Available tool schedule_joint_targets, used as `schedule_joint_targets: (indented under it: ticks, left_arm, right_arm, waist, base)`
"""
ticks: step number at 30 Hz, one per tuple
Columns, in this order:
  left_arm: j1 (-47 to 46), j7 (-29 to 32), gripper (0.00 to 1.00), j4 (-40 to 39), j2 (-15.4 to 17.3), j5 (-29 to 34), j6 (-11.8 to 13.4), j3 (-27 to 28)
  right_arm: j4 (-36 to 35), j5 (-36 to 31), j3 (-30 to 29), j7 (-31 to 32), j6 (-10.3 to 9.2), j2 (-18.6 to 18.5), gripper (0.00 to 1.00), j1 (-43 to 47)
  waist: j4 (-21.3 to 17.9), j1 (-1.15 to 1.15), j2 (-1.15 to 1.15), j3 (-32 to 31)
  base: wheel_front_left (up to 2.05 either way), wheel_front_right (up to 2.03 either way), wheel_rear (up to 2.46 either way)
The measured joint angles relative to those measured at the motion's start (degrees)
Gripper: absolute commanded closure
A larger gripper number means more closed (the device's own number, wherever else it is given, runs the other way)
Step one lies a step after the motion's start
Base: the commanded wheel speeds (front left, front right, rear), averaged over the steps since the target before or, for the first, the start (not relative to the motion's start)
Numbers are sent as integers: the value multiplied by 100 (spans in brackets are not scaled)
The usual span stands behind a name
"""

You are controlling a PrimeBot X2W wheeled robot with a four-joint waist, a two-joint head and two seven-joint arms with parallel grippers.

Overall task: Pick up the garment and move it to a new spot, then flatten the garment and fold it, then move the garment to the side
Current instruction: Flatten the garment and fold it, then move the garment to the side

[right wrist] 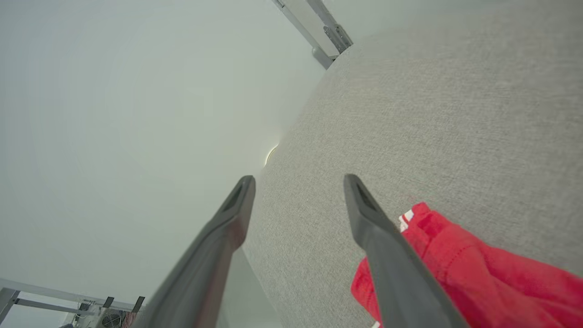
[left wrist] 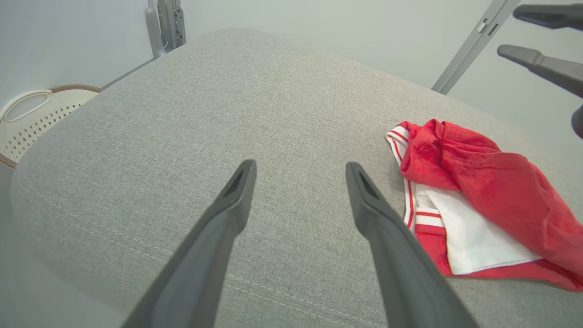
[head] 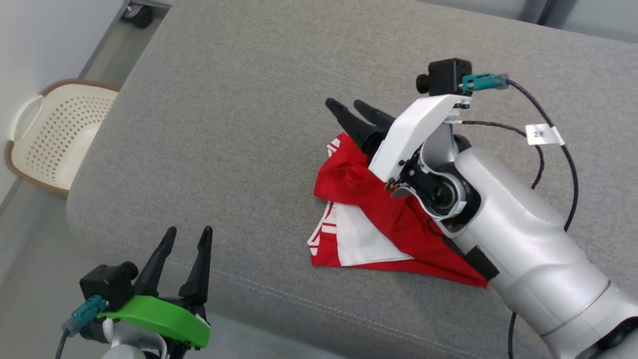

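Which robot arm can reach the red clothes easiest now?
Probably the right. The right gripper hangs open just over the garment; the left gripper sits apart, near the cushion edge.

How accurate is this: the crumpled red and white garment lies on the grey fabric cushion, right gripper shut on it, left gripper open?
One error: the right gripper is open, not shut on the red and white garment; the right wrist view shows its fingers spread. The rest holds.
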Motion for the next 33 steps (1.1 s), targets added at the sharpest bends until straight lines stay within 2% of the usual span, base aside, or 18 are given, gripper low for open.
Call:
schedule_joint_targets:
  ticks: [4,8,15,21,28,33]
  left_arm:
    - [1,-5,0,-45,67,0,20,60]
    - [3,-7,0,-108,110,0,21,102]
    - [4,-7,0,-238,122,0,22,82]
    - [-3,14,0,-353,140,68,20,-58]
    - [-86,140,0,-431,141,151,13,-166]
    - [-107,204,0,-433,141,164,13,-214]
  right_arm:
    - [-174,-325,-87,-219,12,-341,0,-122]
    - [-203,-439,-263,-334,2,-845,0,-105]
    - [-157,-447,-521,-445,-4,-1451,0,443]
    - [-141,-378,-592,-468,-4,-1645,0,956]
    - [-177,-264,-589,-524,-2,-1656,0,1307]
    - [-216,-163,-539,-514,102,-1651,0,1502]
  waist:
    - [-230,0,0,-60]
    - [-500,0,0,-108]
    - [-991,0,0,-145]
    - [-1352,0,0,-115]
    - [-1668,0,0,-51]
    - [-1764,0,0,-9]
  base:
    - [0,0,0]
    - [0,0,0]
    - [0,0,0]
    - [0,0,0]
    - [0,0,0]
    - [0,0,0]
